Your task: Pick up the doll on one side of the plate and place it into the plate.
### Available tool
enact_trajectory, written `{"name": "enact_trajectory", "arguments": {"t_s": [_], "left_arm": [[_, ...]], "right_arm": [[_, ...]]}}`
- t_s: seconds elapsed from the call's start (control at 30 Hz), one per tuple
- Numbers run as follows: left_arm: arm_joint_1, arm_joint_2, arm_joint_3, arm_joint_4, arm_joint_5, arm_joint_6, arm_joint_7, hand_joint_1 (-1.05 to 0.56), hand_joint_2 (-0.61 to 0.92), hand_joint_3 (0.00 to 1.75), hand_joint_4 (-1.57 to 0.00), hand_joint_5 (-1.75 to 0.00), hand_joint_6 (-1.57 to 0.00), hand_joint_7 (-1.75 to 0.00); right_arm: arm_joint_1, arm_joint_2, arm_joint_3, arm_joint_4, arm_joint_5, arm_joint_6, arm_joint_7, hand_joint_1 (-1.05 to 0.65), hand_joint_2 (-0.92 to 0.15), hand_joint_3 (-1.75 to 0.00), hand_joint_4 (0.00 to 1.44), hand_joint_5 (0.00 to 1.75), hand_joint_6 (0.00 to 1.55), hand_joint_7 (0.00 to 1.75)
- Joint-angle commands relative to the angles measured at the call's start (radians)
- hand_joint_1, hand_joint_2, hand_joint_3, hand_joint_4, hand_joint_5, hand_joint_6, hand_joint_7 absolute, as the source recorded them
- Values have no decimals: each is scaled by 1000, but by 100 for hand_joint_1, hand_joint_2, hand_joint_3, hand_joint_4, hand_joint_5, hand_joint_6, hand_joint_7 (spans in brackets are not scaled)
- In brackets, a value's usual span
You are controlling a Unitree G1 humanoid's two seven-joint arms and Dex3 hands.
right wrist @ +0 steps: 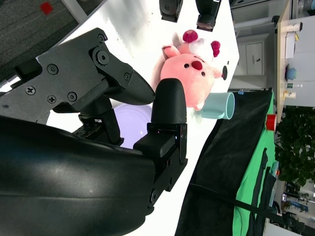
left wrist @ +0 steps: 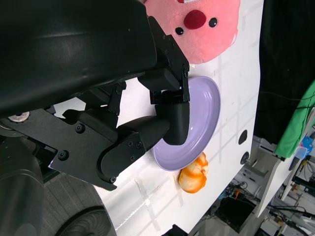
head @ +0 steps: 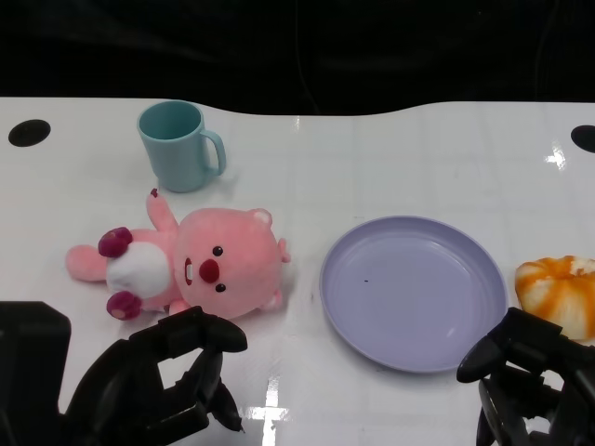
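Lying on the worktop (head: 390, 158) left of the plate (head: 414, 290), the pink doll (head: 191, 265) looks soft, light and squashy; its plump head seems the best hold. The left hand (head: 153, 381) hovers just below it, fingers nearly closed, holding nothing. The right hand (head: 530, 376), likewise unladen, is partly cut off.

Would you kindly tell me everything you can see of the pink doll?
The pink doll is a plush animal with a big round head, dark red nose, black eyes, white belly and dark red paws. It lies on its back on the white table, left of the purple plate, untouched; the left hand is just in front of it.
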Motion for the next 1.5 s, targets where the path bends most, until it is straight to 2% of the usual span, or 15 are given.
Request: {"name": "enact_trajectory", "arguments": {"t_s": [0.03,1.0,1.23,1.33,1.37,1.43,1.47,1.5], "left_arm": [[5,15,6,-12,9,-12,-9,-26,60,108,-69,-175,-62,-155],[0,15,15,-12,3,-9,-7,-26,60,105,-69,-175,-62,-154],[-7,22,26,8,6,-79,-56,-29,54,111,-61,-166,-60,-136],[-15,25,39,0,-2,-89,-65,-31,59,88,-58,-158,-61,-120],[-17,26,41,-4,0,-95,-65,-30,65,75,-57,-152,-60,-113],[-20,28,45,-15,4,-105,-62,-30,70,63,-57,-148,-60,-107],[-21,30,46,-19,6,-108,-61,-30,76,50,-53,-141,-59,-94],[-22,32,47,-22,6,-110,-59,-31,79,42,-52,-138,-60,-88]], "right_arm": [[1,-7,-5,-10,-1,-8,-3,-20,-59,-112,65,175,51,148],[2,-8,-1,-13,-3,-3,-3,-23,-58,-113,66,175,51,148],[-3,-5,5,-15,-8,1,-9,-22,-58,-113,65,175,51,147],[-1,-7,8,-19,-8,1,-7,-23,-58,-113,65,175,51,147],[0,-8,8,-19,-8,1,-7,-23,-58,-113,66,175,51,147],[0,-8,9,-17,-11,-3,-7,-23,-58,-113,66,175,51,147],[0,-9,9,-16,-12,-6,-7,-23,-58,-113,66,175,52,147],[0,-9,9,-15,-13,-8,-7,-23,-58,-113,66,175,52,147]]}}
